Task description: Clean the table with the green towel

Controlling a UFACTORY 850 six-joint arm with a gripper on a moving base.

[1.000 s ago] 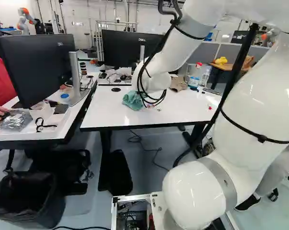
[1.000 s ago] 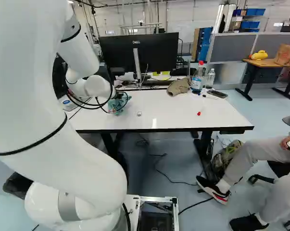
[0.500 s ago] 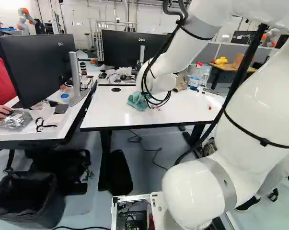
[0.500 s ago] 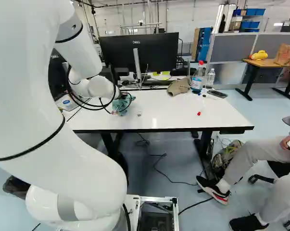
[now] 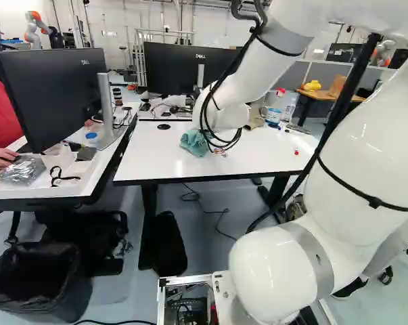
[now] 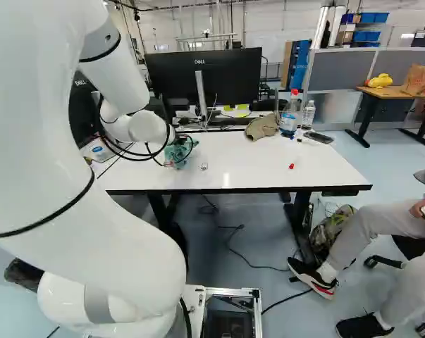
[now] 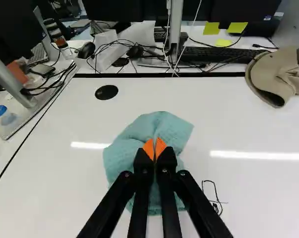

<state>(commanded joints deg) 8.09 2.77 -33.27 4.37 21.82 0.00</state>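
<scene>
Green towel (image 7: 127,153) now farther right with the arm (image 5: 275,64), pinched by the end effector (image 7: 154,148), folds around its fingertips.

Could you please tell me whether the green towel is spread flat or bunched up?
Bunched up: the towel is gathered in creased folds at the gripper, not laid out flat on the table.

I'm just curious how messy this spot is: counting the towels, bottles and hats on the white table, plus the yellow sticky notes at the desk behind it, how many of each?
Towels: 1
Bottles: 2
Hats: 1
Yellow sticky notes: 3
Total: 7
</scene>
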